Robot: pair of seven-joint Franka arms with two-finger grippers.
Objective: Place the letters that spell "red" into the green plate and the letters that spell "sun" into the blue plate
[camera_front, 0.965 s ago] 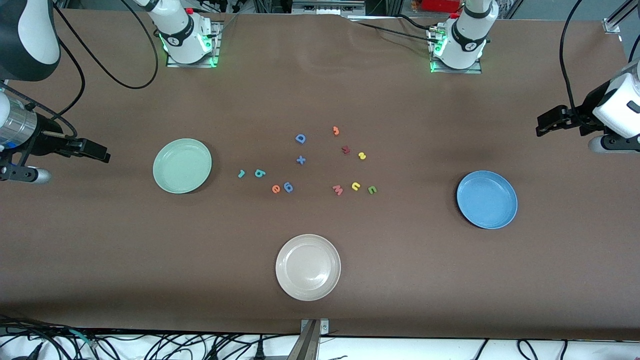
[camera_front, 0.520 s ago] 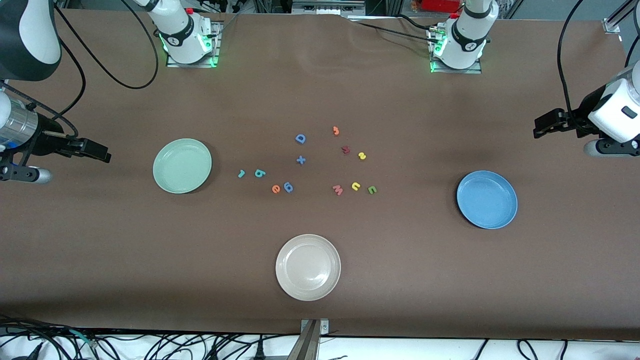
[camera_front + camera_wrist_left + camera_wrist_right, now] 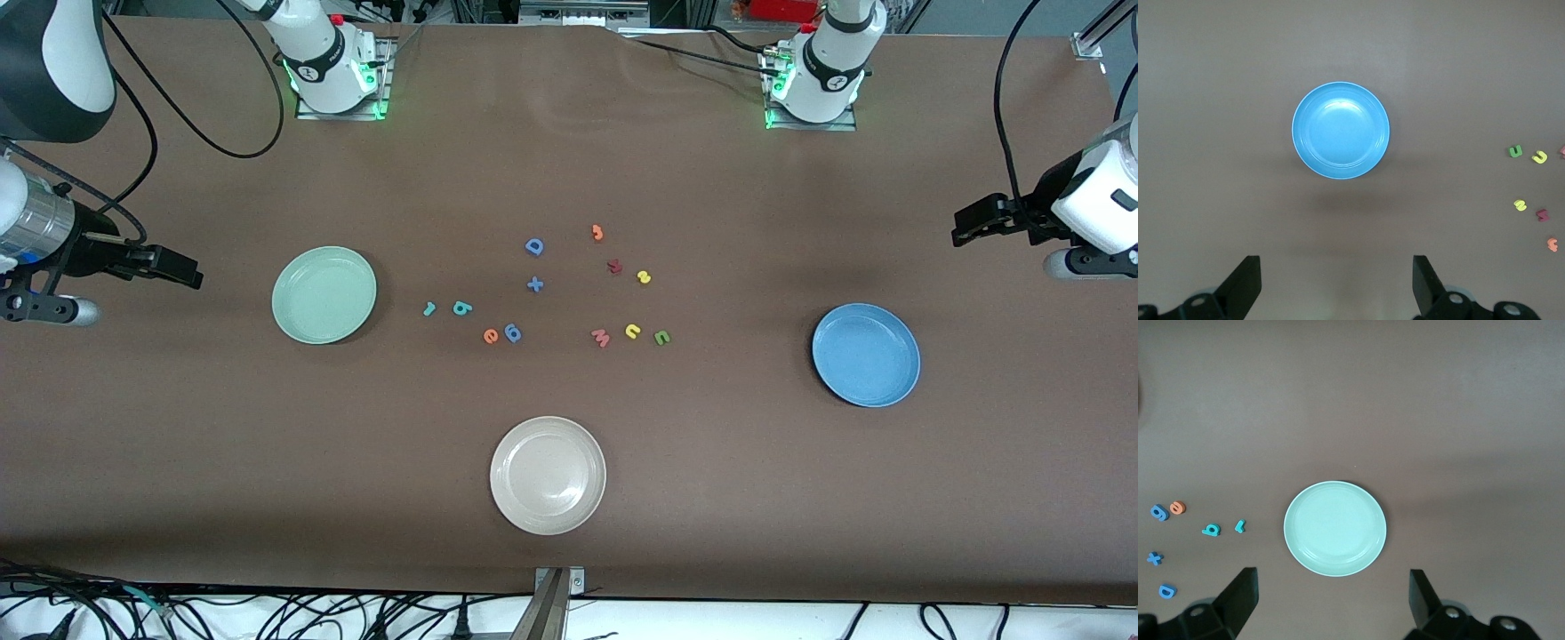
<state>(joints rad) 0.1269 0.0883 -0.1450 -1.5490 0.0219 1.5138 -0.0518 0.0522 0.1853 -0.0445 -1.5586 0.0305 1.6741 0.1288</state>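
The teal "r" [image 3: 428,308], teal "d" [image 3: 461,308] and orange "e" [image 3: 490,336] lie on the table beside the green plate [image 3: 324,295]. Yellow "s" [image 3: 644,277], yellow "u" [image 3: 632,331] and dark green "n" [image 3: 661,337] lie toward the blue plate [image 3: 865,355]. Both plates hold nothing. My right gripper [image 3: 182,271] hangs open in the air at its end of the table, looking down on the green plate [image 3: 1335,528]. My left gripper [image 3: 965,227] hangs open at the other end, with the blue plate [image 3: 1341,130] in its view.
An off-white plate [image 3: 548,476] sits near the front camera. Among the letters lie a blue "D" [image 3: 533,246], a blue plus [image 3: 534,284], a blue "6"-like piece [image 3: 512,332], a salmon "W" [image 3: 601,337], a dark red piece [image 3: 614,266] and an orange piece [image 3: 597,233].
The right gripper has crept slightly toward the green plate. The left gripper has shifted only a little. No letter or plate has moved.
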